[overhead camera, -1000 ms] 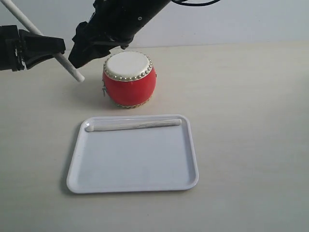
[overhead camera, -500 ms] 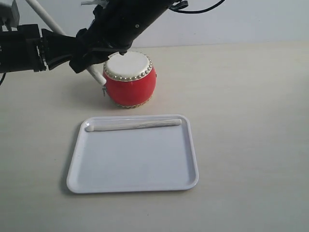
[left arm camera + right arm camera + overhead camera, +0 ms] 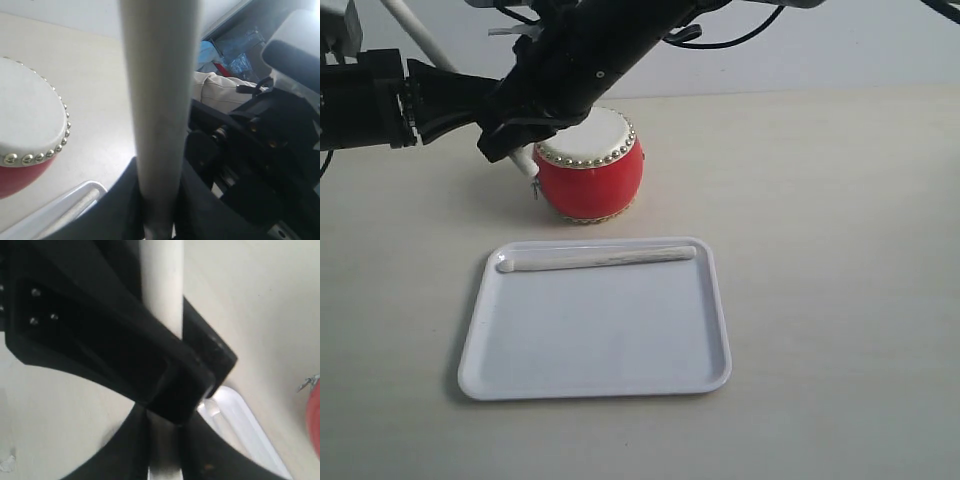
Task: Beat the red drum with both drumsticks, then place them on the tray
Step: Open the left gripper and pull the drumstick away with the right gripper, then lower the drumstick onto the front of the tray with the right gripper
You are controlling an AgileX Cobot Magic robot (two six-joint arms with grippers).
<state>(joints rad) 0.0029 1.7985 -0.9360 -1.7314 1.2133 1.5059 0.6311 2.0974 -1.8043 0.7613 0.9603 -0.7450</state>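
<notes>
Drumstick (image 3: 159, 100) — between left jaws, right jaws

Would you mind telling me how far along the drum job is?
One drumstick lies in the tray, so that looks done. The left pincer holds the second drumstick beside the red drum, the right pincer flanking it, grip unclear. Traying it remains.

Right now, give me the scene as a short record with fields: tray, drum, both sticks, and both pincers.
tray: white, foreground
red drum: upright, beyond tray
tray drumstick: lying along tray's far rim
held drumstick: slanted, tip low beside red drum
left pincer: shut on held drumstick
right pincer: across the middle, at held drumstick; grip unclear
</notes>
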